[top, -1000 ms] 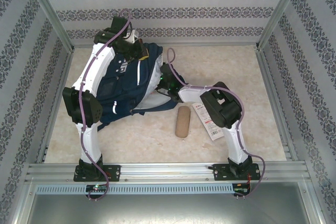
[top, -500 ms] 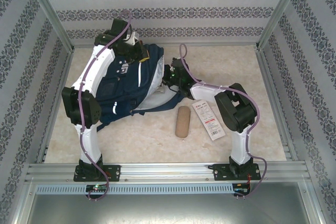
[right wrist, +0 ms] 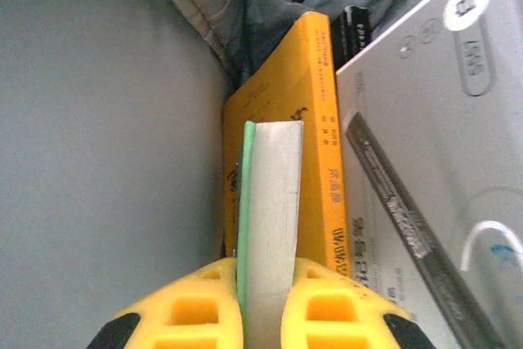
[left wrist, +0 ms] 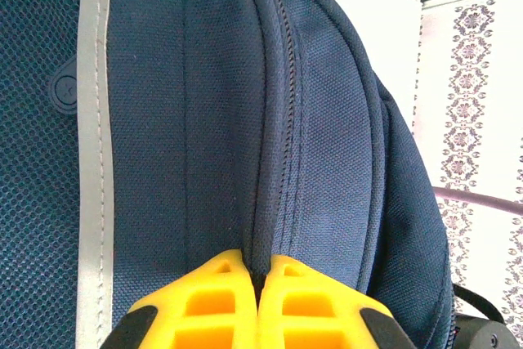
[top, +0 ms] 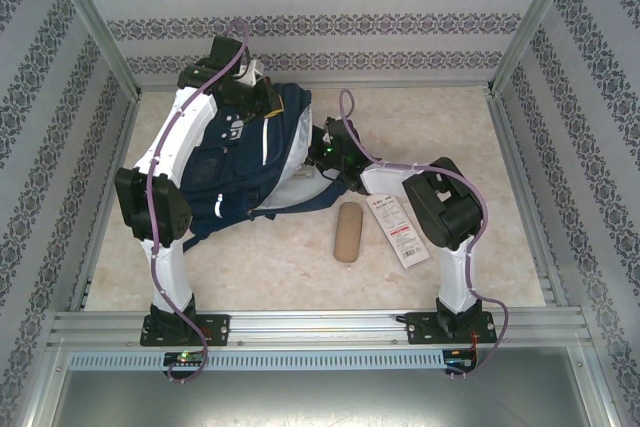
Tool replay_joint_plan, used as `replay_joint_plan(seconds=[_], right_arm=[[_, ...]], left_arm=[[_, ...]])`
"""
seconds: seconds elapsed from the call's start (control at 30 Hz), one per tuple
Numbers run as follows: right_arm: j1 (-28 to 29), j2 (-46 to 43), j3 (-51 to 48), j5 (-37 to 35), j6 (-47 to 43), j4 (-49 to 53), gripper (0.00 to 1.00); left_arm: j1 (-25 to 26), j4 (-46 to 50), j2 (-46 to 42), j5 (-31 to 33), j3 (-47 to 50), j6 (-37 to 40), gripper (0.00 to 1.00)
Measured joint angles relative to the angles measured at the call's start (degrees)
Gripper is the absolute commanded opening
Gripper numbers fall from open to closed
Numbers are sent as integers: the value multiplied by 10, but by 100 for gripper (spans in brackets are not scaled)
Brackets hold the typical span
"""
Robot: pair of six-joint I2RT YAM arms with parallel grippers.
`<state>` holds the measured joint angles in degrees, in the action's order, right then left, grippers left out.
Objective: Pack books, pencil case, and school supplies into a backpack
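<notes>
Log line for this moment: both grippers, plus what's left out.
left gripper: pinching backpack seam | right gripper: clamped on green flat item inside backpack, beside yellow book | on table: pencil case, white packet

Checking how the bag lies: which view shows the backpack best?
Top external: the backpack shows nearly whole, its opening at the right gripper. Left wrist gives a close patch of navy fabric and zip, pinched by the left fingers. Right wrist looks inside, at grey lining, a yellow book and the held green-edged item.

white packet (top: 402,237) | partly under right arm (top: 445,209) | grey box (right wrist: 441,161) | cut by edge
</notes>
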<state>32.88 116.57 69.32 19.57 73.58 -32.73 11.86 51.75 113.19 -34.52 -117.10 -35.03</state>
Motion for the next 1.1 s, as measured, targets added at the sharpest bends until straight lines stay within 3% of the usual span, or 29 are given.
replay_joint_plan(seconds=[0.23,0.37,0.4,0.47,0.73,0.93,1.03,1.1], right_arm=[[35,82,121,9,7,10,3],[45,110,141,13,20,16,46],[45,110,140,14,17,22,54],[45,106,138,12,9,29,60],[28,25,118,-9,-74,177,68],[-3,-30,79,-23,-111,223,71],[-15,-36,73,-24,-124,240,69],[-18,-36,73,-23,-131,253,60]], left_arm=[[0,-10,-1,-7,5,-4,0],[0,-10,-4,-4,6,-4,0],[-2,-10,-5,-4,6,-4,0],[-3,-10,-6,-4,6,-4,0],[-3,-10,-8,-4,7,-4,0],[-3,-10,-8,-5,13,-3,0],[-3,-13,-9,-7,17,-1,0],[-3,-15,-10,-9,22,0,0]])
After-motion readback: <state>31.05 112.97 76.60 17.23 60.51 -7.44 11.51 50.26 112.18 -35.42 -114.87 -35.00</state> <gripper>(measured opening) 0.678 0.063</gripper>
